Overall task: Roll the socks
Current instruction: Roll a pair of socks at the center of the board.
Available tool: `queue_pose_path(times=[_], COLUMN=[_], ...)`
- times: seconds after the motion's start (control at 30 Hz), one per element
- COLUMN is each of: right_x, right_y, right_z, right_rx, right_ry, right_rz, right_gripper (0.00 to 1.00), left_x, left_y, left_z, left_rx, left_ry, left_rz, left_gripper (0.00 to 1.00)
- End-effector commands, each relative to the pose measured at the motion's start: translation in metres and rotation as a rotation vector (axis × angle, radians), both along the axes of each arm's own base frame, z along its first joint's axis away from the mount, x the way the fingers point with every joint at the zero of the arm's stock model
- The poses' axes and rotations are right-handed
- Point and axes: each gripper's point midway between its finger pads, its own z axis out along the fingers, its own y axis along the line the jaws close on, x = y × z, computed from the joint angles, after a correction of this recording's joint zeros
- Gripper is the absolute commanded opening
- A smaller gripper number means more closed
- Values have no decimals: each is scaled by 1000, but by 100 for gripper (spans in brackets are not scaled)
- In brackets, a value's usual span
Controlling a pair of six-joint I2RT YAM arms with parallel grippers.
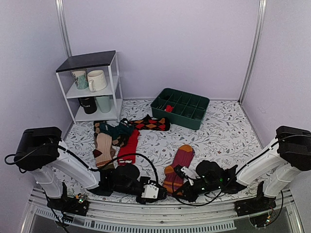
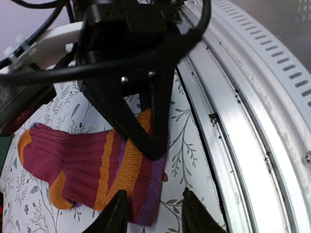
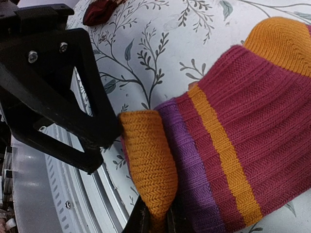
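beside the spread left hand (image 2: 156,213), the long maroon knit sock (image 3: 252,121) has its orange cuff, largely hidden from above, clamped in the right hand (image 3: 155,219).

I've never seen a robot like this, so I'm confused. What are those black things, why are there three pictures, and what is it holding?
Those are two robot arms bolted at the table's near edge. The big picture comes from a camera above and behind them: left arm, right arm. The other two come from small cameras on each wrist, looking at that arm's own fingers. On the flowery table lie a pile of socks and a green tray; a shelf with mugs stands behind. A maroon sock lies in front. The right fingers pinch its orange cuff. The left fingers are open near it, holding nothing.
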Motion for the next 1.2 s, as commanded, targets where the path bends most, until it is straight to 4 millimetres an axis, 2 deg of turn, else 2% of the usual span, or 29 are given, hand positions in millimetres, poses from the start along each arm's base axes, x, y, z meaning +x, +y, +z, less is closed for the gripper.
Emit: queue_pose_path(times=[0.0, 0.2, 0.3, 0.43, 0.8, 1.03, 1.1, 1.17], right_x=[-32, -35, -35, -35, -33, -34, -34, -34], right_y=[-46, -48, -49, -49, -48, -50, -50, -50], right_z=[-54, -58, -58, -58, -61, -61, -61, -62], right_rx=[-254, -273, -280, -278, -287, -290, -289, -293], right_ry=[184, 207, 210, 218, 240, 245, 244, 244], right_rz=[59, 80, 87, 87, 86, 89, 89, 88], right_gripper=[6, 6, 6, 6, 6, 6, 6, 6], left_x=[7, 11, 9, 4, -5, 0, 1, 1], left_y=[-12, -11, -10, -9, -10, -10, -10, -9], left_z=[12, 12, 9, -7, -18, -28, -32, -35], left_rx=[-59, -77, -70, -3, 38, 66, 83, 99], left_ry=[-123, -165, -171, -147, -102, -94, -95, -89], left_rz=[15, 30, 20, -9, -38, -10, -5, -4], left_gripper=[40, 49, 49, 48, 48, 47, 45, 39])
